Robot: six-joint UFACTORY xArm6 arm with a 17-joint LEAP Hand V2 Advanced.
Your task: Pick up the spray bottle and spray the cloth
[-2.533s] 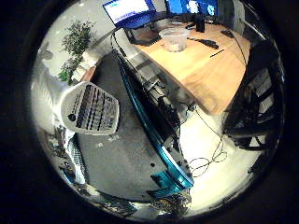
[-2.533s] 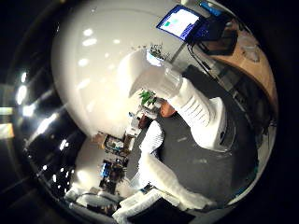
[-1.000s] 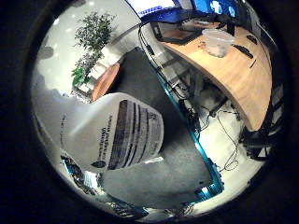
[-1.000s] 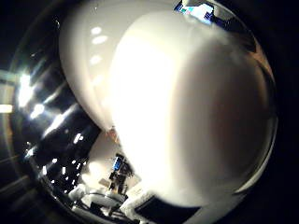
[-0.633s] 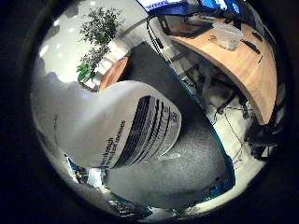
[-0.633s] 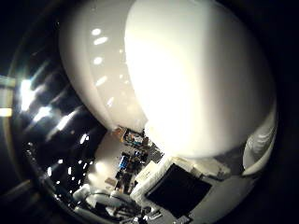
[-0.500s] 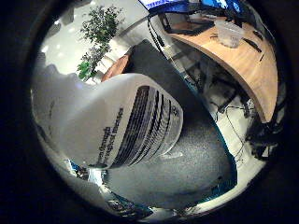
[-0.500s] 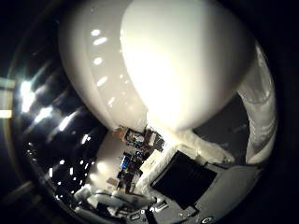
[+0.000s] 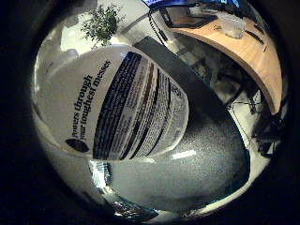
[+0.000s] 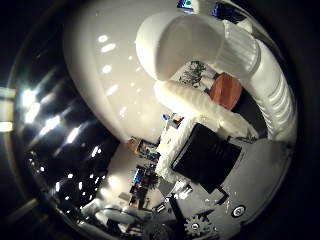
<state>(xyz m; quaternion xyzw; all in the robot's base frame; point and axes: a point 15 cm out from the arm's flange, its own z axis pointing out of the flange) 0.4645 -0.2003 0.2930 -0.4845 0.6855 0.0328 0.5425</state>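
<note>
The white spray bottle with a dark printed label fills much of the right little finger side palm view, so it is very close to the palm. It stands over a dark grey surface. In the right thumb side palm view a white rounded part with a ribbed collar sits near the view's edge; I cannot tell if it is the bottle's top. White and black parts of my hand reach across that view beside it.
A wooden desk with monitors and a clear container stands beyond the dark surface. A potted plant is behind the bottle. A round reddish-brown thing shows in the thumb side view.
The bottle has grown steadily larger in the little finger side view as the palm came closer. In the thumb side view the big white mass has shrunk and more of the hand's parts have come into view.
</note>
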